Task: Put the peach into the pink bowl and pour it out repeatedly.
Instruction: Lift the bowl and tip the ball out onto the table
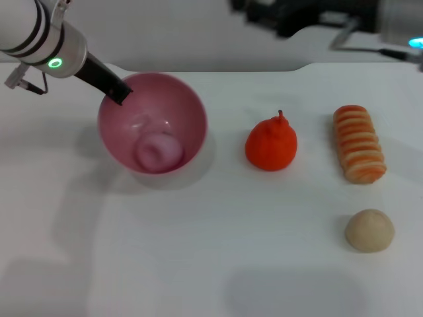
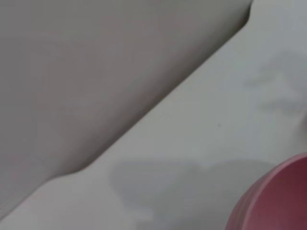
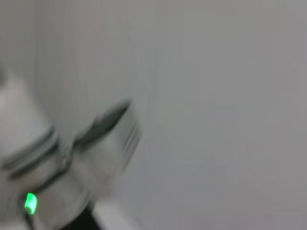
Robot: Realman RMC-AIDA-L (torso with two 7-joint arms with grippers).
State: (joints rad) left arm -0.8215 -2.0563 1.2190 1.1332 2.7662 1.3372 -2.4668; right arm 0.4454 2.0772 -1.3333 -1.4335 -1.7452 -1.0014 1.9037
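The pink bowl (image 1: 153, 122) is held up over the left of the white table, tipped so that its opening faces me. Inside it, low against the wall, lies the pale pink peach (image 1: 158, 150). My left gripper (image 1: 119, 90) comes in from the upper left and its dark fingers are shut on the bowl's far left rim. In the left wrist view only an edge of the pink bowl (image 2: 276, 199) shows. My right gripper (image 1: 268, 16) hangs high at the back right, away from the bowl.
A red-orange pear-shaped fruit (image 1: 271, 144) sits in the middle of the table. A striped orange and cream bread roll (image 1: 359, 143) lies at the right, with a beige rough ball (image 1: 369, 230) in front of it. The table's far edge (image 1: 264, 69) runs behind the bowl.
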